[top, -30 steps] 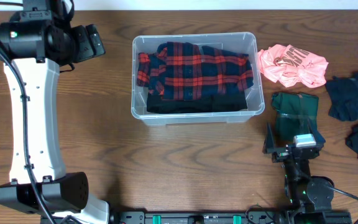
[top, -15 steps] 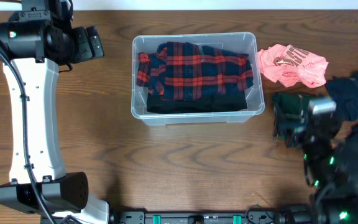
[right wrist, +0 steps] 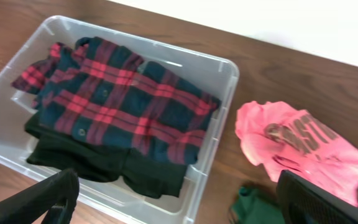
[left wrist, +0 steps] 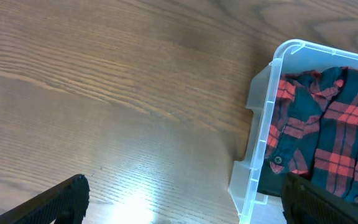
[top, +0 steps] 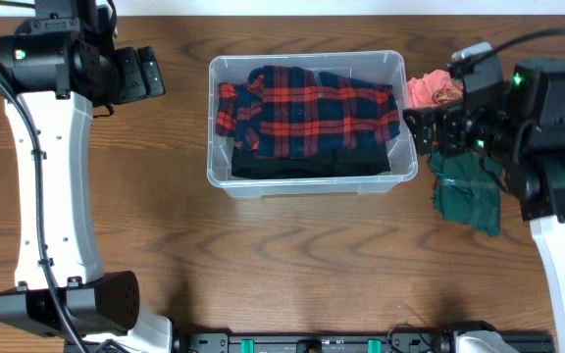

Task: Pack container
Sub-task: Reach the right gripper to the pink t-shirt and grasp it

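Observation:
The clear plastic container (top: pixel 307 186) stands at the table's middle back. It holds a red and navy plaid shirt (top: pixel 307 113) on top of a black garment (top: pixel 312 162). The container (right wrist: pixel 219 140) and the shirt (right wrist: pixel 117 102) also show in the right wrist view. My right gripper (top: pixel 428 132) hovers just right of the container, open and empty (right wrist: pixel 179 208). My left gripper (top: pixel 148 72) is open and empty (left wrist: pixel 185 211), above bare wood left of the container (left wrist: pixel 260 143).
A pink shirt (right wrist: pixel 297 146) lies right of the container, partly under my right arm in the overhead view (top: pixel 435 90). A green garment (top: pixel 466 191) lies in front of it. The left arm's white column (top: pixel 52 186) stands at the left.
My right arm has swung from the table's front right edge up and back to beside the container's right side, now covering the dark clothes at far right. The left arm barely moved.

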You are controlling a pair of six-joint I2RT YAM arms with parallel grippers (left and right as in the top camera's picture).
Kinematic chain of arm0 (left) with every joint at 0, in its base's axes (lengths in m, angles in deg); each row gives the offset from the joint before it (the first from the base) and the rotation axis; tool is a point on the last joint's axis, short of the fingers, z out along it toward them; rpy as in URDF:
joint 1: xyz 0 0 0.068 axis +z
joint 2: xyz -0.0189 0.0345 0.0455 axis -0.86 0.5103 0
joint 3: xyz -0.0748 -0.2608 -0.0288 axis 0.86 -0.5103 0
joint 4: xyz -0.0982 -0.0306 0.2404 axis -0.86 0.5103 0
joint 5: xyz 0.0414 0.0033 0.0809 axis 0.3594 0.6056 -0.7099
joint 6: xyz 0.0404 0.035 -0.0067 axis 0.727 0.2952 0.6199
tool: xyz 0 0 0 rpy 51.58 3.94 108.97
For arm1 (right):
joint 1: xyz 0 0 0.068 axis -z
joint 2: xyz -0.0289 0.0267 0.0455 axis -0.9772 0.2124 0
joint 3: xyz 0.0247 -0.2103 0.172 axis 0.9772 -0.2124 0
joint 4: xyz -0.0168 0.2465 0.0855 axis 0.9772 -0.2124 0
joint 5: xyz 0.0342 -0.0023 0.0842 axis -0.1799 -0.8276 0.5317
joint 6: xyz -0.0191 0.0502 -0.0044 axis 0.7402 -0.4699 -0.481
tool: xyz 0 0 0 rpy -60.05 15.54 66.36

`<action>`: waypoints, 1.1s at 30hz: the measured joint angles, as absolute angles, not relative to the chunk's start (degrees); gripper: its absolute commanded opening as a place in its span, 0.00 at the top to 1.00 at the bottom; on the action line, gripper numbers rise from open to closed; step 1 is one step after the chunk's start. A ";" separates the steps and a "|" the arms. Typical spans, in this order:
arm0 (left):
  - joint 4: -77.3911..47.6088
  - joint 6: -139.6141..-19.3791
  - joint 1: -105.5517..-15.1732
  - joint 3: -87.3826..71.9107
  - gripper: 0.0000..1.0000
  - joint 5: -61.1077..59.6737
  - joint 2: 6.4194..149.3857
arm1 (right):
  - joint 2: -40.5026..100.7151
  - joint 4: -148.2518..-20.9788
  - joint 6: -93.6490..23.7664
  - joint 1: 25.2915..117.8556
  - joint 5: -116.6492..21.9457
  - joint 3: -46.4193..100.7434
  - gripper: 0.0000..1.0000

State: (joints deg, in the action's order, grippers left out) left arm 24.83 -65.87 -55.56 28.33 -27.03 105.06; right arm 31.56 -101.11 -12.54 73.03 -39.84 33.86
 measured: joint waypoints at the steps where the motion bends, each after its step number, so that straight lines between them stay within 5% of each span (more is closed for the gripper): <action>1: 24.88 -65.85 -55.56 28.33 0.02 -27.03 105.06 | 32.13 -101.37 -12.65 73.03 -39.06 33.99 0.01; 11: 25.47 -65.85 -55.56 28.33 0.02 -27.03 105.06 | 33.72 -102.05 -14.83 74.84 -39.87 34.01 0.01; 33: 25.27 -65.43 -55.56 28.33 0.02 -27.05 105.06 | 55.10 -93.57 -21.08 97.86 -42.73 34.12 0.01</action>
